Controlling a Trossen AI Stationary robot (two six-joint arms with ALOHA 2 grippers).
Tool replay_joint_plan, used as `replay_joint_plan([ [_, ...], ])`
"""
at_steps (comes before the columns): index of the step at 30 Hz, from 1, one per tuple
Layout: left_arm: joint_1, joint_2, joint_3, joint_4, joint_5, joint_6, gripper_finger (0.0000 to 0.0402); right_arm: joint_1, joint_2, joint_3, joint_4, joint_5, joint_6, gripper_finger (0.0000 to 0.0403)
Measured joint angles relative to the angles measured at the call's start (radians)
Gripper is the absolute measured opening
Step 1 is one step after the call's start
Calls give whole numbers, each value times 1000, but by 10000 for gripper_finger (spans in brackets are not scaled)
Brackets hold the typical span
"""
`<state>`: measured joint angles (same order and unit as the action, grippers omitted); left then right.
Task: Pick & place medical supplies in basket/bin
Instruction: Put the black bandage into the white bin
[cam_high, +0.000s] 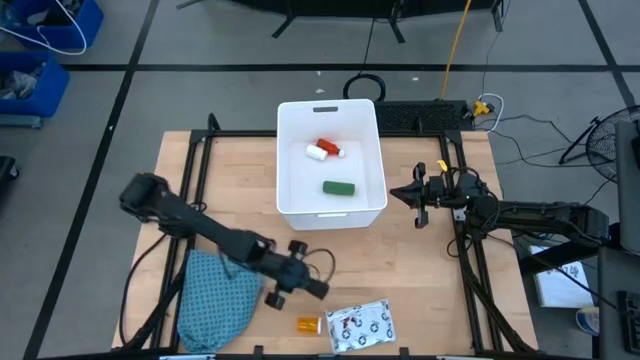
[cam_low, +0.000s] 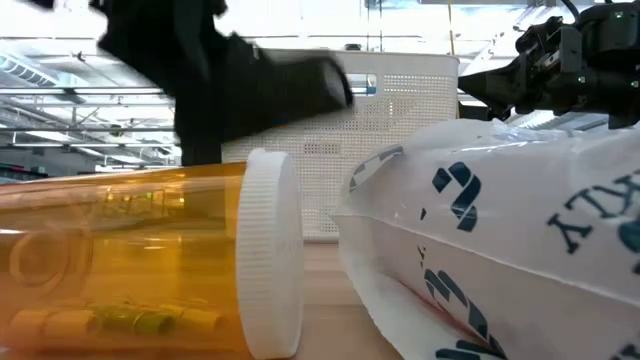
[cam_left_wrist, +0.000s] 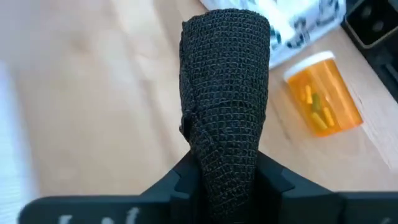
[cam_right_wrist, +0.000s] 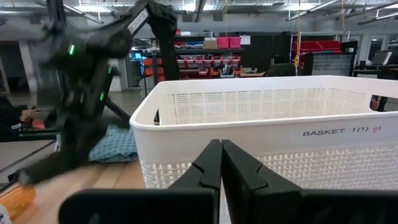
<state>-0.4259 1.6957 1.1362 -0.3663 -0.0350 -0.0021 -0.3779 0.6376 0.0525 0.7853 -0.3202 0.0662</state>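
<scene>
My left gripper (cam_left_wrist: 227, 182) is shut on a black oblong (cam_left_wrist: 225, 93), a roll of black mesh wrap, above the table's near middle (cam_high: 300, 280). An orange vial (cam_high: 309, 324) lies on its side on the wood, beside a white black-patterned packet (cam_high: 362, 325). The white basket (cam_high: 330, 160) stands at the far middle, with a red bottle with a white cap (cam_high: 325, 150) and a green block (cam_high: 339, 187) lying on its floor. My right gripper (cam_high: 415, 195) waits shut, right of the basket. My left gripper pinches the black oblong between its two fingers (cam_left_wrist: 186, 180), on the two sides of its near end (cam_left_wrist: 200, 163). The fingers slant down from the table's left side, and the roll sticks out past them along their length. It looks lifted clear of the wood.
A teal-blue cloth (cam_high: 215, 300) lies bunched at the near left, under my left arm. In the low view the vial (cam_low: 130, 270) and the packet (cam_low: 500, 250) fill the foreground before the basket (cam_low: 390, 130). Bare wood lies left of the basket.
</scene>
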Motion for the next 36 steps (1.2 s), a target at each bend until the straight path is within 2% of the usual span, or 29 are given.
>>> replay_joint_plan([
  [5, 0, -224, 0, -98, -106, 80, 116, 0, 0, 0, -5, 0, 0, 0],
  [11, 10, -525, -63, -85, -195, 245, 108, 0, 0, 0, -5, -1, 1, 0],
  [14, 46, -686, -157, -4, -239, 276, 98, 0, 0, 0, -4, -1, -6, 0],
  [20, 187, -971, -447, 261, -351, 323, 94, 0, 0, 0, -8, -1, -16, 0],
  [25, 319, -1126, -653, 397, -353, 293, 94, 0, 0, 0, -4, 0, -26, 0],
  [29, 396, -1204, -797, 527, -342, 240, 93, 0, 0, 0, -2, 0, -55, 0],
  [32, 450, -1236, -874, 568, -346, 188, 93, 0, 0, 0, 13, 0, -93, 0],
  [36, 519, -1254, -911, 586, -349, 110, 93, 0, 0, 0, 51, 0, -54, 0],
])
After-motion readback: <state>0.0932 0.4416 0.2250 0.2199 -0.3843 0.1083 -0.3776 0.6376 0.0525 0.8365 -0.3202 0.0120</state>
